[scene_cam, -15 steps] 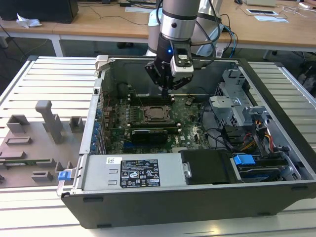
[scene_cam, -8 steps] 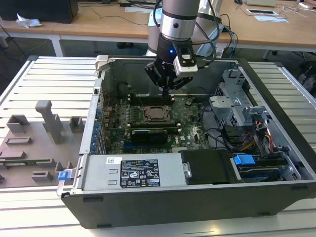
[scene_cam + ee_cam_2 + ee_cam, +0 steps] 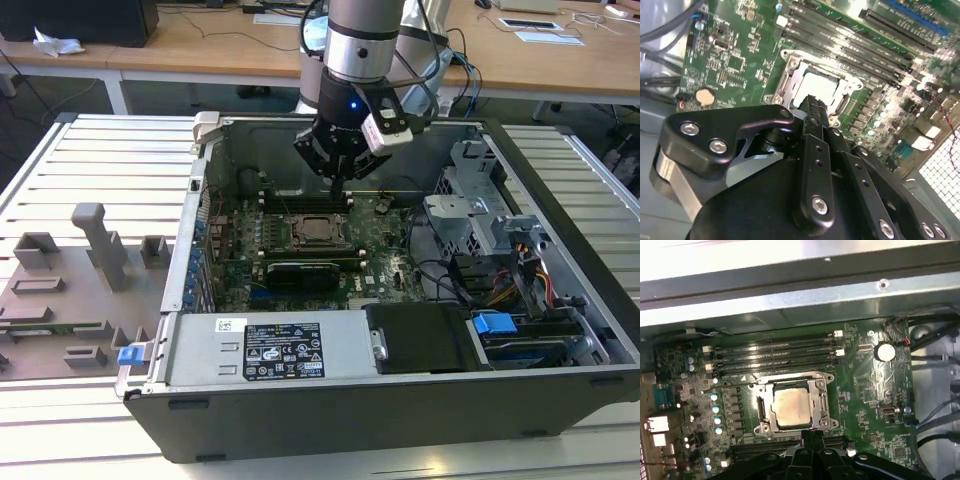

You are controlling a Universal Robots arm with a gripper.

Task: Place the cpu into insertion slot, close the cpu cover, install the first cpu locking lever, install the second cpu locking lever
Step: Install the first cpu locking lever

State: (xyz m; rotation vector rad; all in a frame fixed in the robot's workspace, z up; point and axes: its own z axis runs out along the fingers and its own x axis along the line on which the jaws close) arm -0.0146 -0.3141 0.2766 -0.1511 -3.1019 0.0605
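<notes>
One pincer (image 3: 812,436), tips clenched on nothing, hangs over the near edge of the insertion slot (image 3: 761,408). Just beyond the tips you've got the cpu (image 3: 791,407) lying flat in it, cpu cover (image 3: 815,390) apparently down around it. It's square, no long axis, edges parallel w/ memory slots (image 3: 775,357) behind.

Below all, pale grey ribbed metal worktop (image 3: 110,160), evenly and brightly lit. On it, toward the exterior view's left, flat grey-brown plate (image 3: 140,300) with blocky grey plastic fixtures (image 3: 100,245). Behind, long light wooden desk (image 3: 200,45) on white legs, with black box (image 3: 80,20) and crumpled white paper (image 3: 55,43). Further toward the exterior view's right, second light wooden desk (image 3: 590,70) with white sheets (image 3: 548,37). Dark floor (image 3: 25,105) under the desks.
</notes>
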